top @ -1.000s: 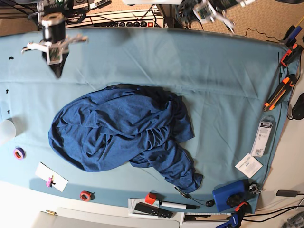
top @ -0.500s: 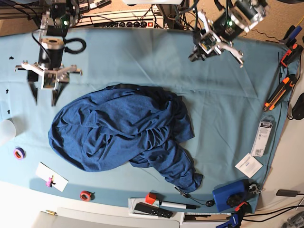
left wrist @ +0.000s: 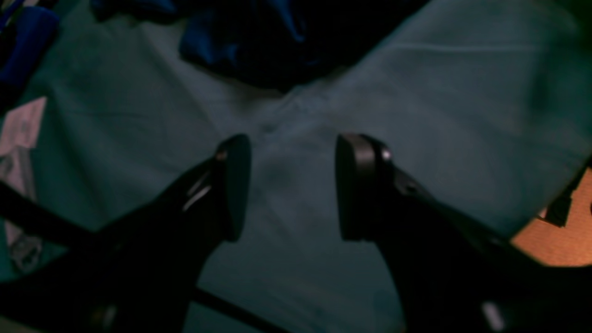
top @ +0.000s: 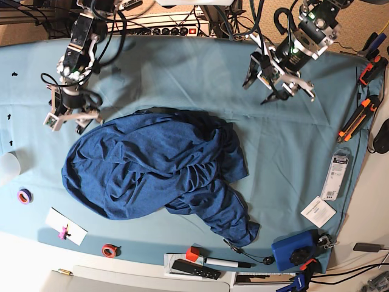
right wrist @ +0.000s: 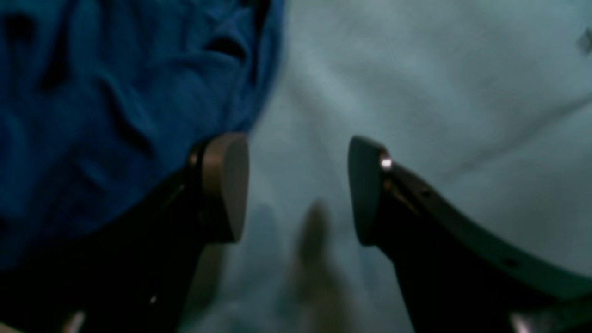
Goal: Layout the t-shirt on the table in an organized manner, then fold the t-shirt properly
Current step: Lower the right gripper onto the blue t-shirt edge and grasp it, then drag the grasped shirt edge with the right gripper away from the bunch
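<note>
You could read no text anywhere; the print on the white card (top: 318,212) and package (top: 335,177) was too small.

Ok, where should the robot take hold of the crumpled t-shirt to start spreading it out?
Probably the outer rim of the t-shirt, coming straight down from above. It lies in a bunched heap, and the right gripper, jaws open, already hovers at its upper edge. The left gripper, also open, is over bare table, farther off.

A: Where is the crumpled dark navy-blue fabric t-shirt (top: 158,167)?
B: Mid-table (top: 182,67), on light teal cloth. 2 grippers hover above: right gripper (top: 67,125) at its far-left edge, left gripper (top: 265,84) far right.
</note>
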Action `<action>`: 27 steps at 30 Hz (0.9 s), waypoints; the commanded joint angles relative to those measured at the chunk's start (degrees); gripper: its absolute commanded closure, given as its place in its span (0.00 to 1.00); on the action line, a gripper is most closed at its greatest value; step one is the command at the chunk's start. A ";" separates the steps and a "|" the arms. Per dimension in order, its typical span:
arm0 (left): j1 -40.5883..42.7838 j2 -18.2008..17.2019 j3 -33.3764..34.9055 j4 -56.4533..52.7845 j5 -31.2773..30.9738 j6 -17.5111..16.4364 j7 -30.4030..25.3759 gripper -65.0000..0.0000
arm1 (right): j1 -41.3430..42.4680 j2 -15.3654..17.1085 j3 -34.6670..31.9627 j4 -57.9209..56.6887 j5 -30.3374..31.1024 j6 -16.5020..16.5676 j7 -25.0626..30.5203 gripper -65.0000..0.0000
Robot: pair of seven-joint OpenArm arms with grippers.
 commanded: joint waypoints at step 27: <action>-1.95 -0.50 -0.26 0.85 -2.47 0.44 0.52 0.52 | 16.44 -5.25 8.37 -17.44 9.27 11.91 -1.07 1.00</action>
